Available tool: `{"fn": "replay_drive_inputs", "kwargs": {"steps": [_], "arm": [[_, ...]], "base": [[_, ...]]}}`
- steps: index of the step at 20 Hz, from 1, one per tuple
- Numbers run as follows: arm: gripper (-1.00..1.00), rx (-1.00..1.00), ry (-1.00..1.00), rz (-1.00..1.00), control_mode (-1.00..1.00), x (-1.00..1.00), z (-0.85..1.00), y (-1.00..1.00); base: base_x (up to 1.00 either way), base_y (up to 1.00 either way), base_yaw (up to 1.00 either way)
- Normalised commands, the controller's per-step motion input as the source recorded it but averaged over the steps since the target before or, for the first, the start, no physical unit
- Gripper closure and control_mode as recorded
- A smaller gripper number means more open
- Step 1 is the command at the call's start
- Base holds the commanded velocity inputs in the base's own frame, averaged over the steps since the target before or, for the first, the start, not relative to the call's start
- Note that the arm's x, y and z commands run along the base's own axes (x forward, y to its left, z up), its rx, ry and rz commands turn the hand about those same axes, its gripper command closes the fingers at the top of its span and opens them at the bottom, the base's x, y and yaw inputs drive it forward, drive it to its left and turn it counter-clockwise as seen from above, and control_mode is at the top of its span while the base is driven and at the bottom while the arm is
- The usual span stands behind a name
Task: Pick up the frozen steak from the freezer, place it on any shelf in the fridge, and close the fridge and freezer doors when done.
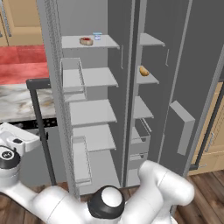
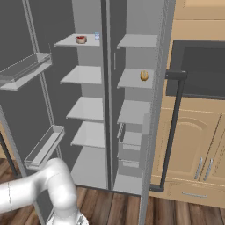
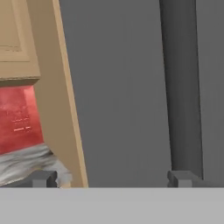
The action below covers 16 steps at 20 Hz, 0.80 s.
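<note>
Both doors stand open. The frozen steak [image 1: 86,41] lies flat on the top shelf [image 1: 105,43] of the fridge [image 1: 89,109], just beside a blue-white cup [image 1: 97,36]; it is too small to tell which way its long axis runs. An orange-brown lump [image 1: 144,71] sits on the second shelf of the freezer [image 1: 144,109]. In the hand view the gripper [image 3: 113,178] faces the grey outside of the fridge door [image 3: 122,87] beside its dark bar handle [image 3: 180,87], fingertips [image 3: 180,178] spread wide apart, holding nothing.
</note>
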Motion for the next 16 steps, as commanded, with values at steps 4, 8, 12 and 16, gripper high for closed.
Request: {"fn": "replay_drive_inputs", "kwargs": {"steps": [4,8,12,16], "arm": [[-1.00,0.00,0.01,-0.10,-1.00,0.15,0.00,-0.52],[-1.00,0.01,0.03,-0.11,-1.00,0.08,0.00,-0.83],[-1.00,0.01,0.03,-0.12,-1.00,0.17,0.00,-0.93],[-1.00,0.01,0.00,-0.09,-1.00,0.37,0.00,-0.95]], "base": [[0.00,0.00,0.00],[0.00,0.00,0.00],[0.00,0.00,0.00],[0.00,0.00,0.00]]}}
